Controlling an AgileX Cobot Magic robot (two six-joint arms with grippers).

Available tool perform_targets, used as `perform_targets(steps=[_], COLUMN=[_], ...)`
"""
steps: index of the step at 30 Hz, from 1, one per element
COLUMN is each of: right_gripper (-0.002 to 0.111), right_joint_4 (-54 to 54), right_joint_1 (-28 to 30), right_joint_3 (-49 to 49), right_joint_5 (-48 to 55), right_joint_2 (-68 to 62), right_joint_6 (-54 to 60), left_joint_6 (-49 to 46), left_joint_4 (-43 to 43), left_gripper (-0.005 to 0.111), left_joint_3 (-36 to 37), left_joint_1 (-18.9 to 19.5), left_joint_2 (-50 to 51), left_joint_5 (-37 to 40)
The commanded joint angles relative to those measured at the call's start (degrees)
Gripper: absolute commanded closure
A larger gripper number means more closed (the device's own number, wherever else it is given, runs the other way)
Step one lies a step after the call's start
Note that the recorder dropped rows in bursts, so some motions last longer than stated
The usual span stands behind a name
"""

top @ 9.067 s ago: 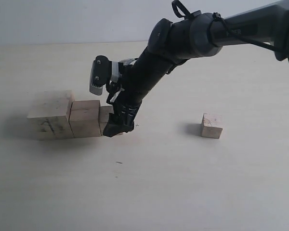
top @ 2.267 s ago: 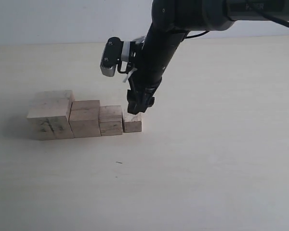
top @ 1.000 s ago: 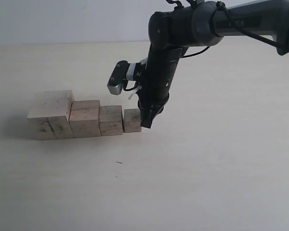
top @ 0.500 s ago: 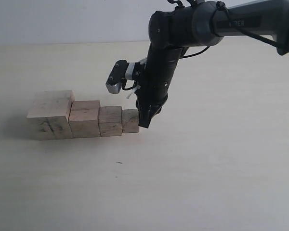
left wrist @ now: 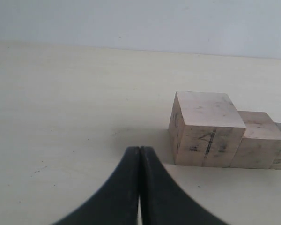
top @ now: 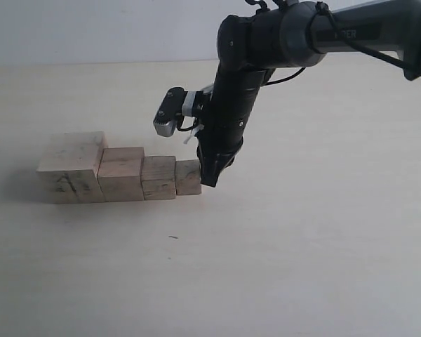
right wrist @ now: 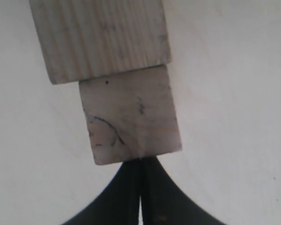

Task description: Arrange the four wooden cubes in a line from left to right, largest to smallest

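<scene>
four wooden cubes (top: 121, 175): we judge them light, rigid, best taken across opposite flat faces. right end effector (top: 209, 180) closed, empty, against the smallest cube (top: 188, 177).

The only lettering is on the dark upper link of the right arm (top: 379, 28), well above the right tool (top: 209, 179). It is in pale capitals, of which "PER" can be made out; the letters before it are unclear. The largest cube (left wrist: 206, 129), at the end of the row farthest from that tool, bears dark pencil strokes. The smallest cube (right wrist: 130, 119), just at the tool's tip, bears a curved line and small ticks. None of these marks reads as a letter or number.
</scene>
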State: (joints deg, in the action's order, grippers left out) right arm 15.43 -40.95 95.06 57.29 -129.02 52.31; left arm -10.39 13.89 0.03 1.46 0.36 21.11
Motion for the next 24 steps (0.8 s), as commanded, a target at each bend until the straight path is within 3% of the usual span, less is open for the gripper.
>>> perform_targets(steps=[1, 15, 20, 24], right_gripper=[0.108, 0.108, 0.108, 0.108], right_joint_4=[1.39, -8.01, -6.56, 0.83], right_joint_1=[0.09, 0.79, 3.33, 6.53], right_joint_3=[0.18, 0.18, 0.18, -0.48], right_joint_5=[-0.12, -0.23, -0.34, -1.91], right_joint_2=[0.27, 4.33, 7.79, 10.53], right_joint_6=[1.62, -4.91, -12.70, -18.32], left_joint_6=[0.14, 0.14, 0.14, 0.14], left_joint_4=[-0.06, -0.06, -0.06, -0.06], left_gripper=[0.107, 0.107, 0.107, 0.107], left_joint_3=[-0.03, -0.03, -0.03, -0.03], left_joint_1=[-0.33, -0.33, -0.33, -0.33], left_joint_2=[-0.36, -0.36, -0.36, -0.36], left_joint_5=[-0.21, -0.21, -0.21, -0.21])
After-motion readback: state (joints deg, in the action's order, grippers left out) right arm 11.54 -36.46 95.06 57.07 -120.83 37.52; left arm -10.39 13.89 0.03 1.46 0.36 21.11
